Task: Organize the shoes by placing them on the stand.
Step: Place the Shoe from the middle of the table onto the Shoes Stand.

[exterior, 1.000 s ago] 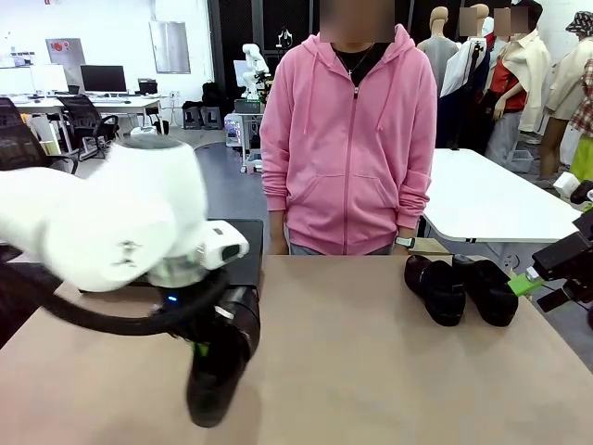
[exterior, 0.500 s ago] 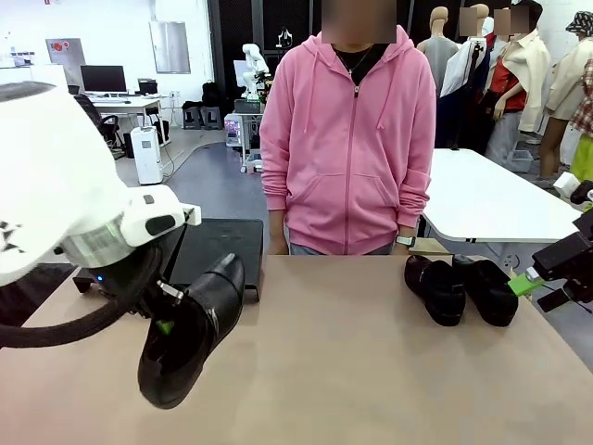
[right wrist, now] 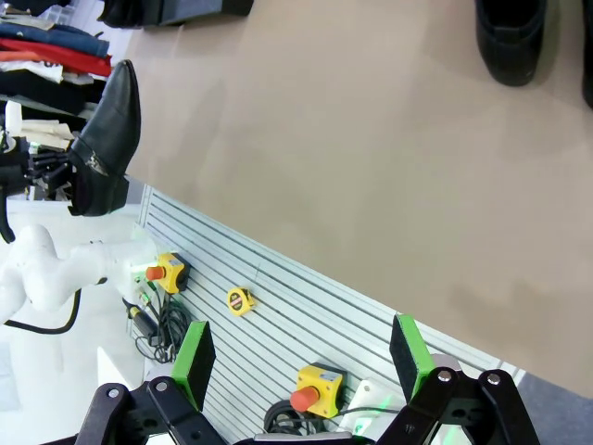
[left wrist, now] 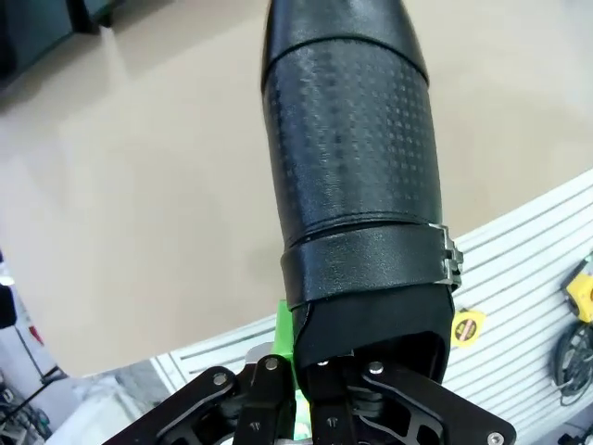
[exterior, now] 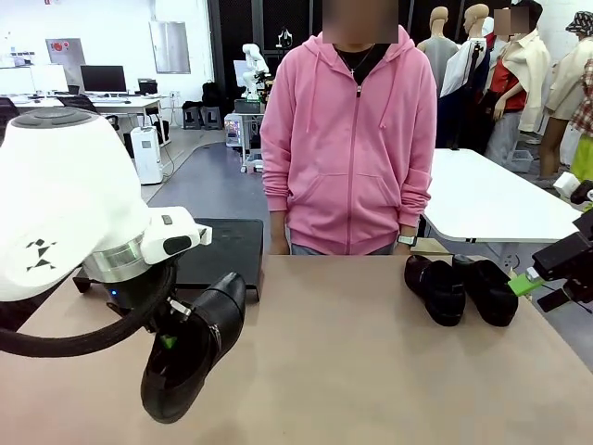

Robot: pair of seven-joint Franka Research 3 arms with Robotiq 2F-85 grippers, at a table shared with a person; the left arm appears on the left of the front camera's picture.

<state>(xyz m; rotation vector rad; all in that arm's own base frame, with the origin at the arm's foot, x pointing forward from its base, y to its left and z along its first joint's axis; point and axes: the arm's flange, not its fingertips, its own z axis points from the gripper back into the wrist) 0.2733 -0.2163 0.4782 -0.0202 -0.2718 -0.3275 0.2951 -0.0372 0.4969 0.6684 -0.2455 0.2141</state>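
shoes first: one shoe (exterior: 190, 348) hangs in my left gripper (exterior: 171, 326) at the left side of the table (exterior: 371, 371). the jaws are clamped tight on the rim of its open heel end. in the left wrist view i see a green pad (left wrist: 285, 336) pressed against that rim, with the textured upper, a strap and a small buckle running away from the camera toward the toe. the shoe is tilted, its toe raised and pointing toward the far side, its open end lower and nearer to me. it looks lifted clear of the table top, though i cannot be sure from the front.

just beyond it, at the table's far left edge, sits the stand (exterior: 227, 248), a flat black platform partly hidden by my left arm. i cannot tell what lies on the hidden part.

in the middle, at the far side, a person (exterior: 350, 158) in a pink hooded jacket stands close to the table edge, arms down.

to the right of the person, two more shoes (exterior: 435, 289) lie side by side on the table near its far edge, touching or almost touching, heels toward me.

at the far right, my right gripper (right wrist: 301, 357) hovers near the table's right edge. its jaws are spread wide and hold nothing, and it is well apart from that pair.
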